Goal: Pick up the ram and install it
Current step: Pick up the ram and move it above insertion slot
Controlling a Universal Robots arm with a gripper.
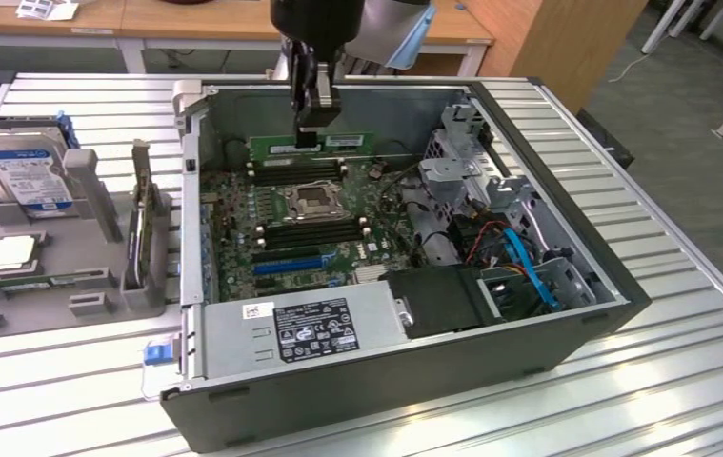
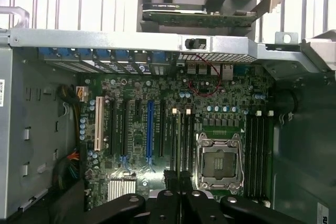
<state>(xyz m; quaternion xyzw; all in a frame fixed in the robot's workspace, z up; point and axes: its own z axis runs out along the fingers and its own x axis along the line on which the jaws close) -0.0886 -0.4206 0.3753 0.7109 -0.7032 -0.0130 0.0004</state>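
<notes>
Ram stick, one thin green board with white label (image 1: 316,143), clamped in the single black claw (image 1: 315,122), jaws nearly closed; both over the green motherboard (image 1: 228,228) inside one open grey computer case (image 1: 374,400).

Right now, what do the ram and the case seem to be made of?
The ram looks like a matte green circuit board with a white label, likely fibreglass laminate. The case looks like sheet metal, probably steel: dull grey inner walls, folded edges and a darker outer coat.
</notes>
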